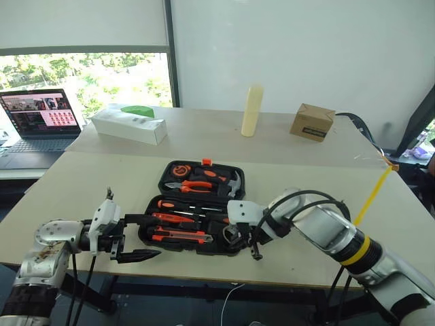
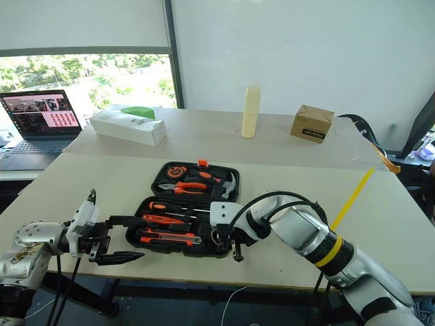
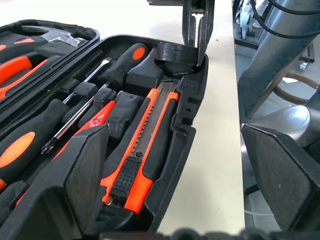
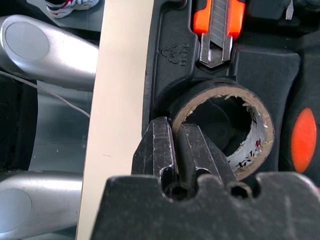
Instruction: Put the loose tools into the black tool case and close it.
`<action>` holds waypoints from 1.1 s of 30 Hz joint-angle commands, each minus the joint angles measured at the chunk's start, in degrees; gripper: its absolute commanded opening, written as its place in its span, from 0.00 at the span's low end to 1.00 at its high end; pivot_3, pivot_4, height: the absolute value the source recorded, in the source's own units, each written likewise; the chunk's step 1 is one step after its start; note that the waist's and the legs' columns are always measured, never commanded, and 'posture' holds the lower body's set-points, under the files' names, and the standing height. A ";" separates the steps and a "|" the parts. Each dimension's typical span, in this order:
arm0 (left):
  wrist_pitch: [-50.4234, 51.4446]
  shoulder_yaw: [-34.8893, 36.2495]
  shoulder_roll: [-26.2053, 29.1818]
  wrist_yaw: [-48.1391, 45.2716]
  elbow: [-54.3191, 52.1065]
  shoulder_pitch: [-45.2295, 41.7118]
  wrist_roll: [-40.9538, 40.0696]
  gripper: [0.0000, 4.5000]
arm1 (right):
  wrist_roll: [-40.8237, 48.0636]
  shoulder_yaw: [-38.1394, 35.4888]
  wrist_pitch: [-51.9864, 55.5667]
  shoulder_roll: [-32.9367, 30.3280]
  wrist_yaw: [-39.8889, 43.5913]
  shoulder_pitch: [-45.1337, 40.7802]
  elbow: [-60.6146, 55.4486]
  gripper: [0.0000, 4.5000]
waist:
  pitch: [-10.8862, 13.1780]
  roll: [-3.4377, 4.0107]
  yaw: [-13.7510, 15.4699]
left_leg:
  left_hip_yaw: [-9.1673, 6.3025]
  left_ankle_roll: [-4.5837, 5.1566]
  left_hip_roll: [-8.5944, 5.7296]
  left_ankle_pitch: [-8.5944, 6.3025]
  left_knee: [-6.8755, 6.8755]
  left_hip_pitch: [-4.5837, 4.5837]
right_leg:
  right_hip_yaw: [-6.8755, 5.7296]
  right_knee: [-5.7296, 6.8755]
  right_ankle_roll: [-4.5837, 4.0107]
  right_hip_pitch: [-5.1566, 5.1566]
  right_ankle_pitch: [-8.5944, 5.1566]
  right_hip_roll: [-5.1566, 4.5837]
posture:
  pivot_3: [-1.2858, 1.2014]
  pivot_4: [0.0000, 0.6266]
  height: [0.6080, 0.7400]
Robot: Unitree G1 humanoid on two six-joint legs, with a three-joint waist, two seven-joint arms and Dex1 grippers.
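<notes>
Tabletop of pale laminate [image 1: 102,197] carries the flat black plastic hinged tool case [image 1: 201,212], lying open near the front edge. Right gripper [image 4: 179,145] has its two black fingers pinched narrow on the wall of the small black tape roll [image 4: 235,127] with its cardboard core, the roll sitting in the case's corner pocket beside the rim. Just past those fingers lies one black-orange utility knife [image 3: 145,150] in its slot; two orange-and-black-handled screwdrivers [image 3: 75,122] lie beyond it. Left gripper [image 1: 129,238] hovers with fingers spread wide, empty, just off the case's near left corner. Bare table flanks both sides. Farther back stand one white oblong box [image 1: 129,126], one pale yellow cylinder [image 1: 252,110], one cardboard box [image 1: 312,122].
</notes>
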 commanded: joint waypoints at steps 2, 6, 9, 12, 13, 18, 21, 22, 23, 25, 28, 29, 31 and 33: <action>2.71 0.72 0.76 2.32 -5.35 0.07 -1.39 1.00 | -2.24 2.76 -1.79 -0.89 3.41 -1.65 1.87 0.31 | -0.01 0.00 0.14 | -0.01 0.00 0.00 0.00 0.01 0.00 | -0.01 0.02 0.00 0.00 0.00 0.00 | 0.52 0.24 1.00; 5.71 1.86 0.93 5.13 -6.83 0.70 -1.81 1.00 | 5.85 -8.36 -4.14 0.77 5.37 -0.95 0.61 0.59 | 0.00 -0.01 0.37 | -0.01 -0.01 -0.02 0.00 -0.02 -0.02 | -0.01 -0.01 0.00 0.00 0.00 0.00 | 0.52 0.24 1.00; 7.89 4.13 0.49 8.65 -5.88 0.14 -2.94 1.00 | 9.57 -15.27 -5.72 -1.72 6.63 0.92 -0.64 0.59 | 0.00 -0.01 0.36 | -0.02 -0.09 0.00 0.05 -0.03 -0.06 | -0.02 -0.01 0.01 -0.01 0.00 0.02 | 0.52 0.24 1.00; 9.08 6.69 0.57 12.92 -3.30 -0.55 -3.00 1.00 | 11.75 -22.20 -10.11 -4.84 6.10 6.82 -1.73 0.59 | 0.00 -0.01 0.67 | -0.04 -0.03 0.01 0.01 -0.03 -0.08 | -0.05 -0.08 0.02 0.02 0.01 0.01 | 0.52 0.24 1.00; 8.86 7.39 0.55 14.99 -1.58 -0.96 -2.03 1.00 | 12.20 -24.41 -9.76 -5.14 4.21 9.31 -1.91 0.59 | 0.00 -0.02 0.76 | -0.05 0.01 0.00 -0.01 -0.03 -0.07 | -0.09 -0.11 0.02 0.06 0.01 -0.01 | 0.52 0.24 1.00; 6.06 8.23 0.75 26.92 7.68 -2.55 5.81 0.84 | 3.53 -27.88 -18.83 -4.94 -8.59 20.61 0.57 0.36 | -0.01 -0.03 0.71 | -0.04 0.09 0.00 -0.05 -0.05 0.23 | -0.12 -0.19 0.03 0.39 0.01 0.00 | 0.52 0.24 1.00; 6.80 7.64 -0.40 30.17 9.31 -2.34 7.23 0.60 | -1.92 -27.56 -25.00 -2.34 -16.89 24.41 2.82 0.13 | 0.00 -0.06 0.01 | 0.02 0.05 0.00 -0.04 -0.04 0.31 | -0.06 -0.11 0.03 0.43 0.01 -0.01 | 0.52 0.24 1.00; 7.49 6.82 -1.01 30.92 8.83 -1.92 7.70 0.57 | -4.12 -27.03 -27.01 -1.11 -20.00 25.10 3.56 0.09 | 0.00 -0.06 -0.07 | -0.01 -0.02 0.04 0.00 -0.09 0.43 | -0.08 -0.11 0.02 0.53 0.01 0.02 | 0.52 0.24 1.00; 8.49 5.95 -1.49 31.33 8.11 -1.54 8.03 0.49 | -5.19 -26.59 -27.76 0.08 -21.77 25.63 3.89 0.03 | 0.00 -0.06 -0.11 | -0.01 -0.03 0.04 0.00 -0.11 0.50 | -0.08 -0.09 0.01 0.60 0.00 0.03 | 0.52 0.24 1.00; 10.21 4.49 -2.30 31.51 6.38 -0.89 8.18 0.32 | -6.35 -25.86 -27.88 1.65 -23.25 26.37 4.03 0.00 | 0.00 -0.05 -0.22 | 0.00 -0.09 0.04 0.03 -0.14 0.51 | -0.08 -0.07 0.01 0.60 0.00 0.02 | 0.52 0.24 1.00; 11.44 2.10 -2.65 30.90 4.28 -0.14 8.81 0.14 | -6.90 -25.27 -26.92 3.14 -23.58 26.35 3.77 0.00 | 0.00 -0.05 -0.39 | 0.00 -0.13 0.02 0.06 -0.12 0.49 | -0.07 -0.08 0.01 0.60 0.00 0.01 | 0.52 0.24 1.00; 11.43 1.64 -2.92 30.59 3.69 -0.10 8.53 0.14 | -6.72 -25.29 -26.55 3.51 -23.54 26.10 3.72 0.00 | 0.00 -0.05 -0.46 | -0.01 -0.12 0.03 0.05 -0.12 0.49 | -0.07 -0.08 0.01 0.60 0.00 0.02 | 0.52 0.24 1.00; 11.54 1.20 -3.71 30.47 2.72 -0.38 7.84 0.14 | -6.81 -25.31 -26.33 3.72 -23.51 25.78 3.79 0.00 | 0.00 -0.05 -0.41 | -0.02 -0.10 0.03 0.05 -0.12 0.49 | -0.08 -0.09 0.00 0.61 0.00 0.02 | 0.52 0.24 1.00; 11.44 0.77 -4.28 30.41 2.10 -0.61 7.72 0.14 | -6.86 -25.45 -26.14 3.74 -23.40 25.59 3.95 0.00 | 0.01 -0.04 -0.30 | -0.03 -0.08 0.01 0.03 -0.12 0.50 | -0.08 -0.09 0.01 0.63 0.00 0.00 | 0.52 0.24 1.00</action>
